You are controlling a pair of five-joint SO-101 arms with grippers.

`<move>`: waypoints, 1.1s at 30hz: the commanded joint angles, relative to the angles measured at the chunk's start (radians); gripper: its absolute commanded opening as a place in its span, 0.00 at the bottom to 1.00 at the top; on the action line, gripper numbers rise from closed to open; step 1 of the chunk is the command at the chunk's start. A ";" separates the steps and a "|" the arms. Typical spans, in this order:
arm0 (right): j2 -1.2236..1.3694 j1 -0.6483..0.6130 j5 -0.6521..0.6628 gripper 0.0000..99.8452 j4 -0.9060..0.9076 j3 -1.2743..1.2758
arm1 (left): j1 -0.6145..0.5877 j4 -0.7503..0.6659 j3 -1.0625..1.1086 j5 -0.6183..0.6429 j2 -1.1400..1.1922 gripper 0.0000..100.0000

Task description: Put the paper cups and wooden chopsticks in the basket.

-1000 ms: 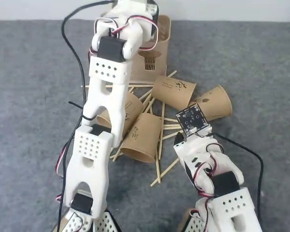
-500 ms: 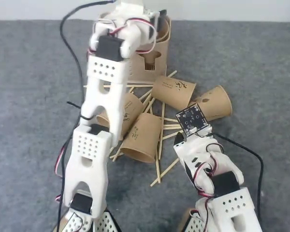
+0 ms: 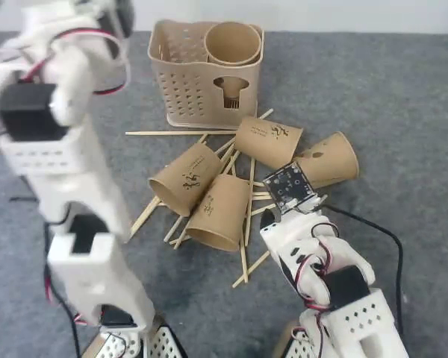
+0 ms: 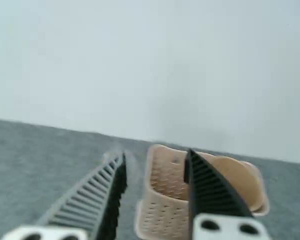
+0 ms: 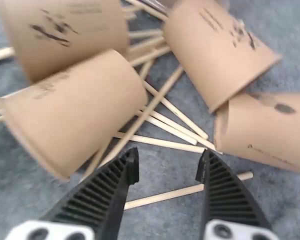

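Lying outside the basket (image 3: 201,89): 4 paper cups (image 3: 220,211) and the wooden chopsticks (image 3: 172,133).
The left gripper (image 4: 155,159) is held half open and empty at the left, the basket partly covered by its fingers (image 4: 210,195). 1 cup (image 3: 231,43) is stood upright in the basket. The 4 tipped cups are heaped on the grey carpet (image 3: 373,89), most chopsticks partly hidden beneath. The right gripper (image 5: 167,154) is half open, empty, over 1 chopstick (image 5: 160,196).
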 commanded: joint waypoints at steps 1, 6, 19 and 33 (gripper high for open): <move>0.007 -0.090 0.029 0.27 0.081 -0.117 | -0.049 0.037 0.302 -0.025 -0.252 0.18; 0.016 -0.263 0.069 0.27 0.111 -0.118 | -0.072 0.018 0.740 -0.069 -0.578 0.18; 0.018 -0.461 0.117 0.32 0.068 -0.057 | -0.233 -0.273 1.661 -0.097 -1.163 0.18; 0.298 -0.361 0.196 0.32 -0.277 0.023 | -0.311 -0.453 2.164 -0.098 -1.264 0.18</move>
